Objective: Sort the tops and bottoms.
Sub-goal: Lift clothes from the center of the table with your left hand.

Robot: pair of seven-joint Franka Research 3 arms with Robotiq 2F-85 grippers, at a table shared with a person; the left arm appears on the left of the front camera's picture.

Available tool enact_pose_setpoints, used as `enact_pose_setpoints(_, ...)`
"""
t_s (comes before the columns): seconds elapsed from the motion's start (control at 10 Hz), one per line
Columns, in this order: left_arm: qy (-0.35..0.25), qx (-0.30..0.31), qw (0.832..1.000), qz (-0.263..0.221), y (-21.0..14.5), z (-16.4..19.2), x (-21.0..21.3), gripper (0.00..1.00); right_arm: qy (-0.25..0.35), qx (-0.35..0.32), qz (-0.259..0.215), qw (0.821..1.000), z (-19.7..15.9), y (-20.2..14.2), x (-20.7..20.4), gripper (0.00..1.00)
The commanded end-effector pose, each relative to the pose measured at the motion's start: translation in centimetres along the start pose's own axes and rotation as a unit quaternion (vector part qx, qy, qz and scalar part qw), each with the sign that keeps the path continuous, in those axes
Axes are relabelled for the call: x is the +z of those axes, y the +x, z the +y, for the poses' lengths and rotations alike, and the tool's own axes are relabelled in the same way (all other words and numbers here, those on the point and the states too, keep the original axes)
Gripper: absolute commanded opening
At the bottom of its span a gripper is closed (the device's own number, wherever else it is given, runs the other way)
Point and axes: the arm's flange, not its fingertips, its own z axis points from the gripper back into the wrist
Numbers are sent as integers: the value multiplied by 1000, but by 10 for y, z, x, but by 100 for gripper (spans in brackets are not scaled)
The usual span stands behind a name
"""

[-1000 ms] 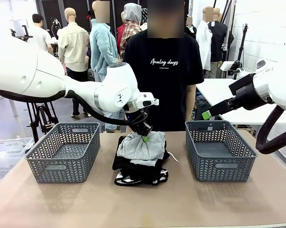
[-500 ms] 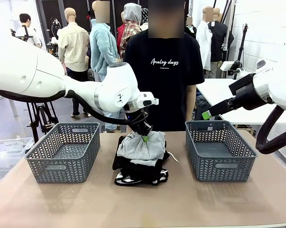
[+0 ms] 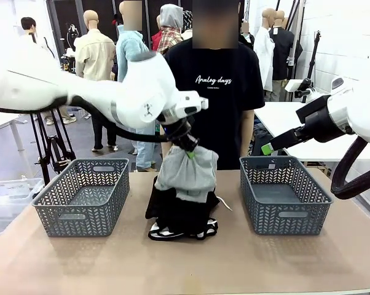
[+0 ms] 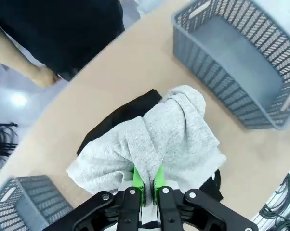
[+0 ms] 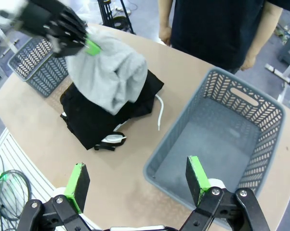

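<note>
The left gripper (image 3: 188, 151) is clamped on a bunched fold of the grey top (image 3: 186, 175), holding it over the middle of the desk (image 3: 185, 270). In the wrist view the 2 green pads (image 4: 135, 179) are pressed close together with the knit squeezed between them. The top hangs from that 1 pinch in a loose bell. Its lower edge is down at the pile of bottoms (image 3: 179, 215), and I cannot tell if it is touching them or just clear.

The pile sits between the 2 baskets: the left basket (image 3: 80, 222) and the right basket (image 3: 286, 222). It is mostly black cloth, with the white shorts (image 3: 173, 232) peeking out at the near edge and a drawstring (image 5: 159, 113) trailing toward the right basket. The right gripper (image 3: 268, 147) hovers above the right basket with its jaws wide apart, holding nothing.

The top looks light and floppy, so it should swing and stretch rather than slip. A pinch on a thick gathered fold near the middle, like this one, seems sound. The risk I would watch is a sleeve or hem dragging a black piece along with it. The bottoms look just as soft, so each wants a deep bite into a fold, taken from the top of the pile.
</note>
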Motion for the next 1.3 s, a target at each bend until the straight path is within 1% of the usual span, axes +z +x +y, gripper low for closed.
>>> enact_pose_setpoints(0.0, 28, 0, 999, -25, -34, -25, 34, 0, 11, -7, -4, 1000, -1, 0, -2, 100)
enact_pose_setpoints(0.2, 73, -2, 996, -56, -42, -33, 70, 0, 11, -7, -4, 1000, -1, 0, -2, 100)
enact_pose_setpoints(0.4, 105, -8, 992, -67, -42, -42, 102, 0, 11, -7, -4, 1000, -1, 0, -2, 100)
enact_pose_setpoints(0.6, 121, -16, 988, -90, -43, -50, 125, 0, 11, -7, -4, 1000, -1, 0, -2, 100)
enact_pose_setpoints(0.7, 119, -17, 989, -90, -43, -51, 126, 0, 11, -7, -4, 1000, -1, 0, -2, 100)
enact_pose_setpoints(0.8, 104, -18, 992, -75, -42, -50, 120, 0, 11, -7, -4, 1000, -1, 0, -2, 100)
enact_pose_setpoints(0.9, 100, -26, 991, -83, -38, -47, 132, 0, 11, -7, -4, 1000, -1, 0, -2, 100)
enact_pose_setpoints(1.2, 100, -26, 991, -83, -38, -47, 132, 0, 11, -7, -4, 1000, -1, 0, -2, 100)
